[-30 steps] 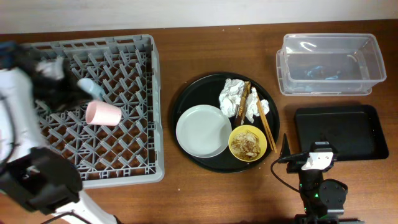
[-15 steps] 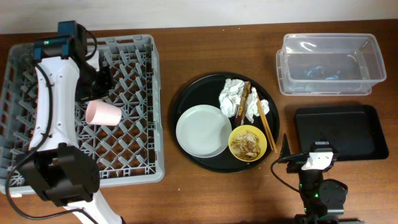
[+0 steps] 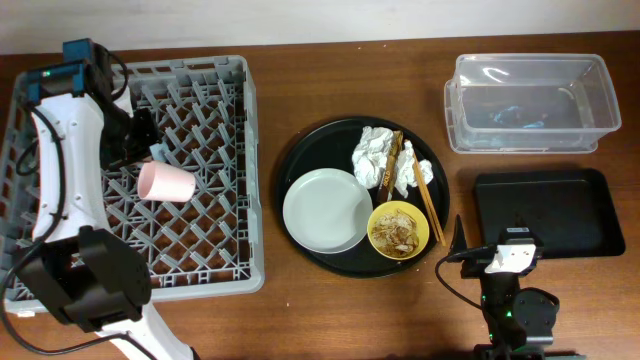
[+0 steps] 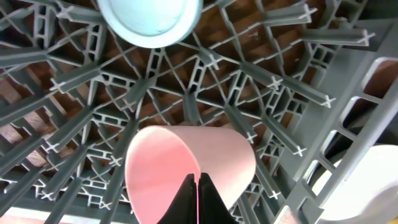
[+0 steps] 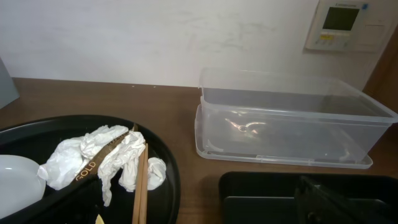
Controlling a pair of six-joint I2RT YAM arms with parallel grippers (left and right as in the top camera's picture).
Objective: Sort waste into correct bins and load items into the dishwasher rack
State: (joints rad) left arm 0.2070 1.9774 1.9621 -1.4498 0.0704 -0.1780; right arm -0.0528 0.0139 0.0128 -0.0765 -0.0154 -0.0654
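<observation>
My left gripper (image 3: 140, 140) hangs over the middle of the dishwasher rack (image 3: 200, 250), shut and empty. In the left wrist view its fingertips (image 4: 196, 190) are pressed together just above the pink cup (image 4: 205, 155), which lies on its side among the pegs (image 3: 165, 182). The light-blue cup (image 4: 149, 18) sits just beyond it (image 3: 160, 152). On the round black tray (image 3: 300, 160) lie the grey plate (image 3: 327, 210), the yellow bowl (image 3: 398, 230) with food scraps, white napkins (image 3: 375, 155) (image 5: 99, 155) and chopsticks (image 3: 425, 195) (image 5: 140, 180). My right gripper (image 3: 500, 245) rests open at the front, holding nothing.
A clear tub (image 3: 530, 95) (image 5: 286, 118) stands at the back right. Directly in front of it lies a shallow black tray (image 3: 545, 210) (image 5: 267, 199). A wall runs behind the table.
The left arm has swung in over the rack's middle, then shifted slightly left, jaws staying shut. Both cups and the right arm have not moved.
</observation>
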